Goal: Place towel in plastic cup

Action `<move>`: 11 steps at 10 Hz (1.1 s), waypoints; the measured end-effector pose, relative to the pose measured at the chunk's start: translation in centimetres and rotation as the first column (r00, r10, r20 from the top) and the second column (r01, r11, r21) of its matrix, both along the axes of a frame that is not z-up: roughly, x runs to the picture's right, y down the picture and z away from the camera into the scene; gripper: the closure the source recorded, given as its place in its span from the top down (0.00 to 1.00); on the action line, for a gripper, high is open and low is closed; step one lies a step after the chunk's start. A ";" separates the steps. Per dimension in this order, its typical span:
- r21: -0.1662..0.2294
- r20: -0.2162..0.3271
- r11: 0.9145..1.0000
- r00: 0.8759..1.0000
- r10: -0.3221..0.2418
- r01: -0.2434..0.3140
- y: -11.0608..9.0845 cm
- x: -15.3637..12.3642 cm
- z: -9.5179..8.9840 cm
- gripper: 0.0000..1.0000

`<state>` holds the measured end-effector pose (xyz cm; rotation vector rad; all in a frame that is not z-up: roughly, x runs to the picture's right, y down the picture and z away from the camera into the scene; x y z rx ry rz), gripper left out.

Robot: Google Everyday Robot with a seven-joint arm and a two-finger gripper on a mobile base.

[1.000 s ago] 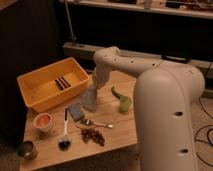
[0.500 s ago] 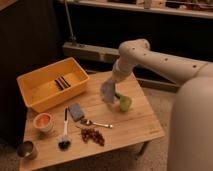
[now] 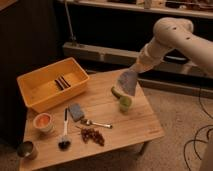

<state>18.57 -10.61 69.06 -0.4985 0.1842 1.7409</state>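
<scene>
Now the gripper [image 3: 136, 67] hangs over the right half of the wooden table [image 3: 137, 127], jaws pinched shut on the top edge of the towel [image 3: 128, 83]. The grey-blue cloth dangles loose, its lower edge right over the plastic cup [image 3: 125, 104]; I cannot tell whether they touch. The cup stands upright. Far left sits the yellow bin [image 3: 30, 95], with a white bowl [image 3: 43, 121] and a spoon [image 3: 95, 123] nearer.

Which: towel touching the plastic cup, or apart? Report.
Cannot tell. Camera view: towel hanging from the gripper above the plastic cup overlaps its rim; no plain gap or contact.
</scene>
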 end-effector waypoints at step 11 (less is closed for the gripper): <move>-0.280 -0.062 0.950 0.985 -0.164 0.141 6.6 -2.6 -1.6 0.00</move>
